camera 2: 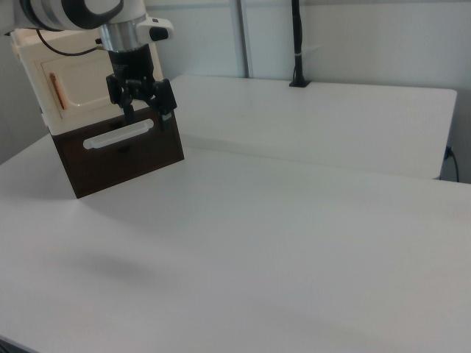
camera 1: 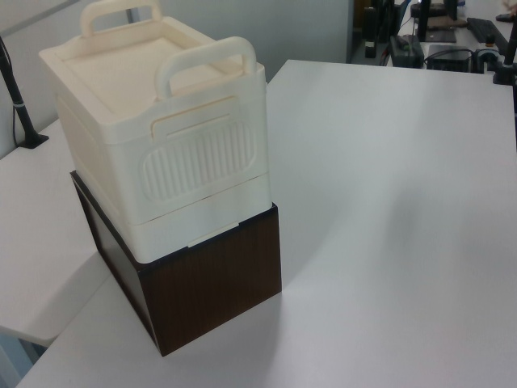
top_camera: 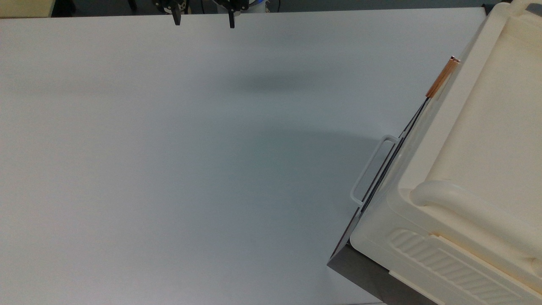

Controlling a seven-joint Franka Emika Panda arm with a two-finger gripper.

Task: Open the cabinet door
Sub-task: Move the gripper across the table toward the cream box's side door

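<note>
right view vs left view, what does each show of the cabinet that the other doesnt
The right view shows the cabinet door with its copper handle, the white loop handle on the dark wooden base, and the gripper hanging in front, jaws open.

The left view shows the ribbed side panel and the two carry handles on top.

Both show the cream cabinet stacked on the dark wooden base, standing on the white table.

Cream cabinet door shut, upright, copper handle vertical.
</note>
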